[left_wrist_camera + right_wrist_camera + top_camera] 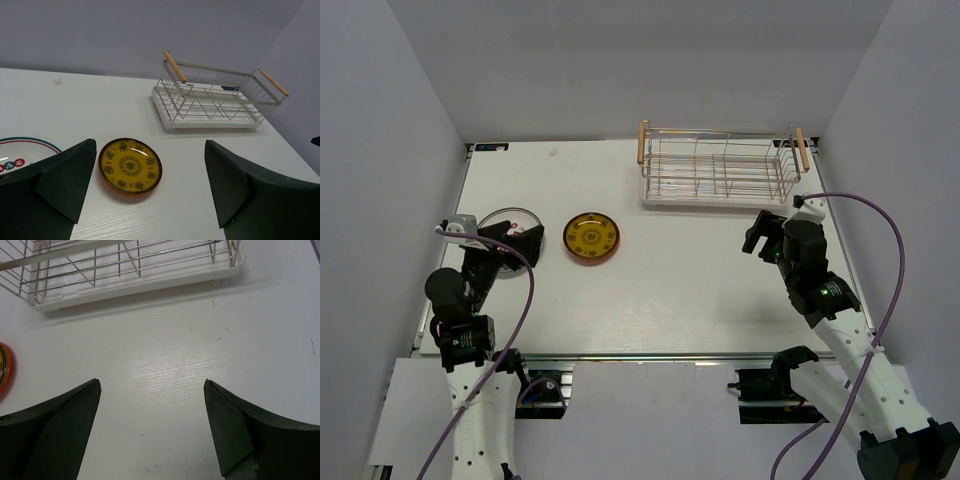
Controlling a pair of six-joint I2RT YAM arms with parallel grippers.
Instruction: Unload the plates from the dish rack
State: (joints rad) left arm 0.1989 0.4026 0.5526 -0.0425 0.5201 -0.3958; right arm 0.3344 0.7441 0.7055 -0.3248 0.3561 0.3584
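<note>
The rack [720, 165], upper right, looks empty, long axis left-right, nearest the right gripper [151, 385]. The yellow plate [591, 238] and white plate [498, 216] lie left of centre by the left gripper [150, 145]. Both gape wide, empty.

One dish rack [720, 165]; two wooden handle bars on it, one [642, 142] at its left end, one [803, 149] at its right end; two plates [591, 238], both left of the dish rack: one small yellow patterned plate [130, 167], one white green-rimmed plate [22, 149] farther left; two grippers: the left gripper [150, 145] and the right gripper [150, 382].
</note>
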